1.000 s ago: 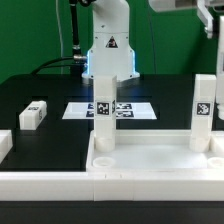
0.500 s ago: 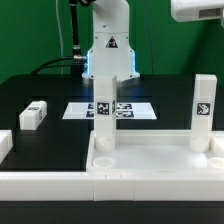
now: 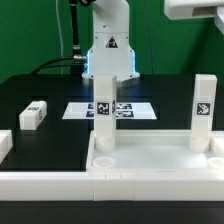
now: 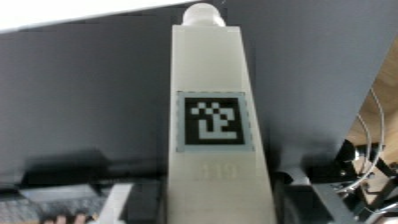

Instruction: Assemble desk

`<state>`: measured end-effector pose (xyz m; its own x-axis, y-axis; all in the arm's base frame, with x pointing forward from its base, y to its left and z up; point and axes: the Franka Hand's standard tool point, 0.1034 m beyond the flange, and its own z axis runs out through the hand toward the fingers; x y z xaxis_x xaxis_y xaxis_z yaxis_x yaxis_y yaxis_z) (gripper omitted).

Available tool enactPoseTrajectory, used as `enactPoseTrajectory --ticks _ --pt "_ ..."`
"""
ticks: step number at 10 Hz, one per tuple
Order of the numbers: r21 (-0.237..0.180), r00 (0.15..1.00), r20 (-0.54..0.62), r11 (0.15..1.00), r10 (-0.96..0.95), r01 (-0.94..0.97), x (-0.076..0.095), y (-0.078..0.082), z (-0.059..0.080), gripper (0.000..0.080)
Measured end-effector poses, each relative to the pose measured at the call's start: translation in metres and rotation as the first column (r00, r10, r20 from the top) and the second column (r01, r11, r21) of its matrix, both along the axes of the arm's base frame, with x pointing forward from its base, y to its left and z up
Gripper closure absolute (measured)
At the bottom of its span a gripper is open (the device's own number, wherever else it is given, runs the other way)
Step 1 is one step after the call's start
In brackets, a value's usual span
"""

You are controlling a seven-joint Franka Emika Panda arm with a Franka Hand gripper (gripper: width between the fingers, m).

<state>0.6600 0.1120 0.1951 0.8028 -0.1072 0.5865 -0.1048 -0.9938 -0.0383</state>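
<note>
The desk top (image 3: 150, 165), a white tray with a raised rim, lies at the front of the exterior view. Two white legs stand upright in its far corners: one on the exterior view's left (image 3: 102, 118), one on its right (image 3: 203, 112). A third leg (image 3: 33, 114) lies loose on the black table. In the wrist view my gripper (image 4: 217, 200) is shut on another tagged white leg (image 4: 214, 110), which runs lengthwise away from the jaws. Only the hand's white underside (image 3: 195, 7) shows at the top edge of the exterior view.
The marker board (image 3: 78, 110) lies flat behind the tray, in front of the robot base (image 3: 110, 55). A long white rail (image 3: 40, 185) runs along the front left. A small white part (image 3: 4, 146) sits at the left edge.
The hand at the top of the exterior view has drifted right and slightly down. Tray, standing legs and loose leg have not moved.
</note>
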Motion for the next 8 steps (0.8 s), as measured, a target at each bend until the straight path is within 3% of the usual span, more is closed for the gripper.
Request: enactPoseTrajectory --ticks 2,8 --pt "-0.029 0.998 0.038 0.998 0.048 -0.047 -0.002 -0.001 -0.011 0.051" --pt "-0.038 0.999 -0.018 0.999 0.027 -0.028 -0.012 -0.015 -0.028 0.051"
